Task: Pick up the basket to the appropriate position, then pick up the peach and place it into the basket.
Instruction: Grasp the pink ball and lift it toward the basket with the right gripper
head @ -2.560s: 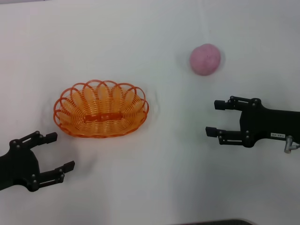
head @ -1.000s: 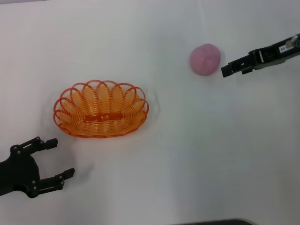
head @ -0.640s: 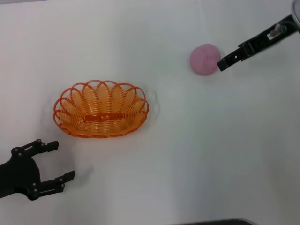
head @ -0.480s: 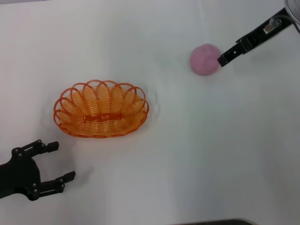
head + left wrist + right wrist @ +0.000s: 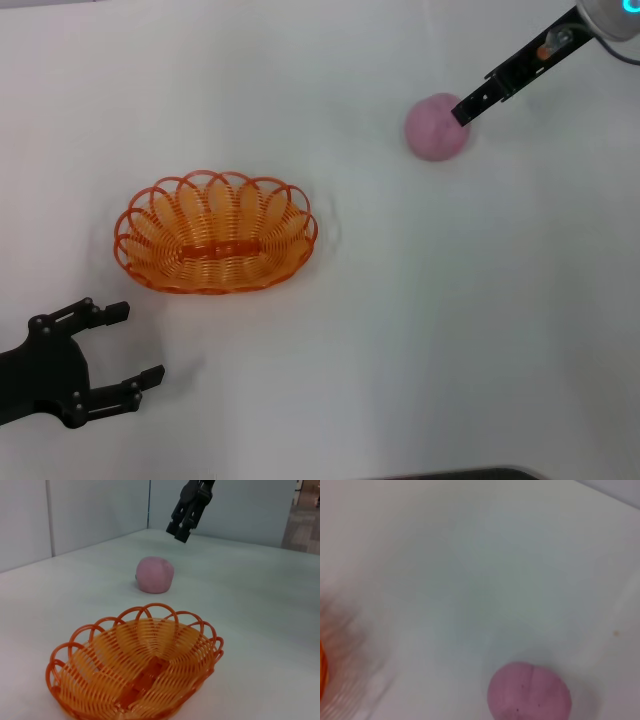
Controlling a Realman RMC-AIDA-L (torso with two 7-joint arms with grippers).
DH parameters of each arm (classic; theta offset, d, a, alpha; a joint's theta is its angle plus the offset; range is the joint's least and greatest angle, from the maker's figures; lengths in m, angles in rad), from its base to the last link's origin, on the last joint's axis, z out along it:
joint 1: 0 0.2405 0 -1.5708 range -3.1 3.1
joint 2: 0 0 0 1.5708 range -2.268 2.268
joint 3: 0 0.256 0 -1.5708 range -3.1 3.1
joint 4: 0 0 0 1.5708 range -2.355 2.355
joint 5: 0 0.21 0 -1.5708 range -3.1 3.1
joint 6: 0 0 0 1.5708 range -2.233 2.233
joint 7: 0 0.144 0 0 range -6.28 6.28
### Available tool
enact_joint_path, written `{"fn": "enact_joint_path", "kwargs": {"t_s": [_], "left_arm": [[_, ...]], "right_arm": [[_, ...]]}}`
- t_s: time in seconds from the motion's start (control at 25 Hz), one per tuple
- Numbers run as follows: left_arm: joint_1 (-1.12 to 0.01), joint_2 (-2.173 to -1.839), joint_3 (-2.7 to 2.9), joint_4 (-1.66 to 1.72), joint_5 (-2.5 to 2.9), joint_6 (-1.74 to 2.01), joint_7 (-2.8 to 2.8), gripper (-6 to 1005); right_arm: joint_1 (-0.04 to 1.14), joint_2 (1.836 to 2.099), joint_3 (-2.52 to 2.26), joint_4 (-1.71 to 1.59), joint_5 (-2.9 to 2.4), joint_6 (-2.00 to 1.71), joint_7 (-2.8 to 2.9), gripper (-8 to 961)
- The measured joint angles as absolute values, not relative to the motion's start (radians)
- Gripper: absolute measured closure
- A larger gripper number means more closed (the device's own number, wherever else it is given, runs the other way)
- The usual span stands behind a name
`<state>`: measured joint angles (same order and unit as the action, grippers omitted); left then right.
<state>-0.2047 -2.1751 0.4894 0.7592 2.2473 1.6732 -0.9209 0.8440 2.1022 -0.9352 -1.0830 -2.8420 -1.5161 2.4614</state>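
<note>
The orange basket (image 5: 215, 232) sits upright on the white table, left of centre; it also shows in the left wrist view (image 5: 135, 672). The pink peach (image 5: 434, 130) lies far back on the right, and shows in the left wrist view (image 5: 155, 575) and the right wrist view (image 5: 529, 692). My right gripper (image 5: 468, 108) hangs above the peach's far right side, raised over it (image 5: 180, 529). My left gripper (image 5: 135, 343) is open and empty, near the front left, in front of the basket.
The white table (image 5: 400, 330) is bare between basket and peach. Pale walls (image 5: 90, 510) stand behind the table's far side in the left wrist view.
My right arm has swung from the front right up and back until its tip is over the peach. The left gripper, basket and peach have stayed put.
</note>
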Motion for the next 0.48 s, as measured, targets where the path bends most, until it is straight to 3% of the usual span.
{"fn": "enact_joint_path", "kwargs": {"t_s": [0.28, 0.48], "left_arm": [[-0.202, -2.175, 0.489, 0.759, 2.247, 1.671, -0.921, 152], [-0.202, -2.175, 0.489, 0.759, 2.247, 1.672, -0.922, 152]], "right_arm": [[0.863, 2.102, -0.96, -0.982, -2.841, -1.441, 2.469, -4], [0.874, 2.098, -0.978, -0.921, -2.841, -1.386, 2.471, 0]]}}
